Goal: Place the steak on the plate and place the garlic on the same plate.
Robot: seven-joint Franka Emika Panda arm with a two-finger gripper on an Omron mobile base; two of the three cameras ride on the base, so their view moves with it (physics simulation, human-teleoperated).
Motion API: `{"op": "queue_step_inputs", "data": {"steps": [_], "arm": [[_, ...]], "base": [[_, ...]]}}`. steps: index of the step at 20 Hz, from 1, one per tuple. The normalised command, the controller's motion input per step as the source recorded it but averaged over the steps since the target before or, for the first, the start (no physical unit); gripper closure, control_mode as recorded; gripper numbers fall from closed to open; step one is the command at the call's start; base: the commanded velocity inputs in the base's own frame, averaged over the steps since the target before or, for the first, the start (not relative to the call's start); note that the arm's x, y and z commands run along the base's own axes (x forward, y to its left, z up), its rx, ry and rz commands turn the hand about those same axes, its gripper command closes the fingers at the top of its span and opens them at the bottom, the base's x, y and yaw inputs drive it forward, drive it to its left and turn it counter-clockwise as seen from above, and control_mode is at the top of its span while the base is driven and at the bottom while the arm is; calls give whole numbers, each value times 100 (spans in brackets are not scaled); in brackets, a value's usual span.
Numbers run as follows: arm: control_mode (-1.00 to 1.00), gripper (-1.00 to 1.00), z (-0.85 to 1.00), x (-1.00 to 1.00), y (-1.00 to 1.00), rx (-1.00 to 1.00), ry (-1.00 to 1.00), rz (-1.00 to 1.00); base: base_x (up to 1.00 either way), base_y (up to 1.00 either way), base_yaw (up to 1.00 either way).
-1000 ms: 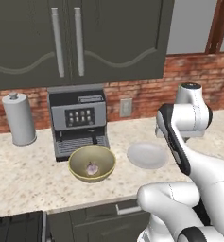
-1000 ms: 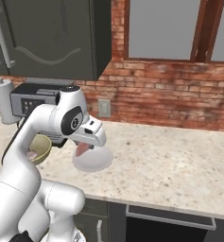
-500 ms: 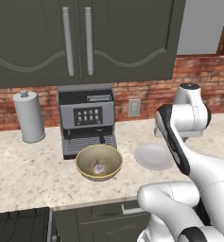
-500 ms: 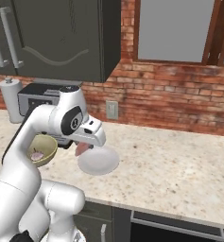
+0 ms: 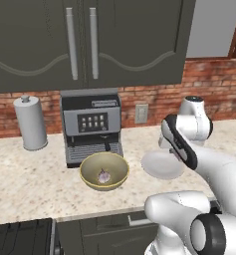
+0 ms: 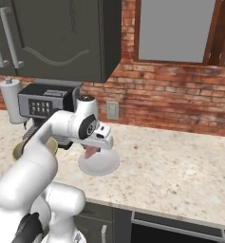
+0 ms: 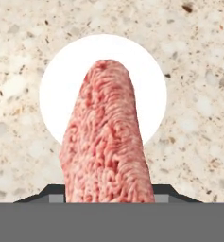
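A raw pinkish-red steak (image 7: 106,142) hangs from my gripper (image 6: 91,148), which is shut on it just above the round white plate (image 7: 149,80). The steak's tip points down at the plate's middle, and my fingertips show on both sides of the steak in the hand view. In the right base view the steak (image 6: 90,153) dangles over the plate (image 6: 99,164). The plate (image 5: 159,167) lies on the counter right of a yellow bowl (image 5: 104,171). The small pinkish-white garlic (image 5: 103,175) sits inside that bowl.
A coffee machine (image 5: 92,127) stands behind the bowl, with a paper towel roll (image 5: 31,123) to its left. Dark wall cabinets (image 5: 84,40) hang above. A stove top (image 5: 20,239) shows at the lower left. Bare speckled counter (image 6: 180,175) stretches right of the plate.
The base has driven sideways, so the whole scene has shifted in both base views. My gripper stays over the plate with the steak in it.
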Motion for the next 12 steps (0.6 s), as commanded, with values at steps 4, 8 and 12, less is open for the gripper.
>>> {"op": "queue_step_inputs", "data": {"steps": [4, 8, 12], "arm": [[-100, 100, -22, 14, -14, 0, 3, 0], [-100, 100, -30, 3, -19, 0, 4, 0], [-100, 100, -55, 2, -18, 0, 1, 0]], "base": [[0, 0, 0], [0, 0, 0], [0, 0, 0]]}}
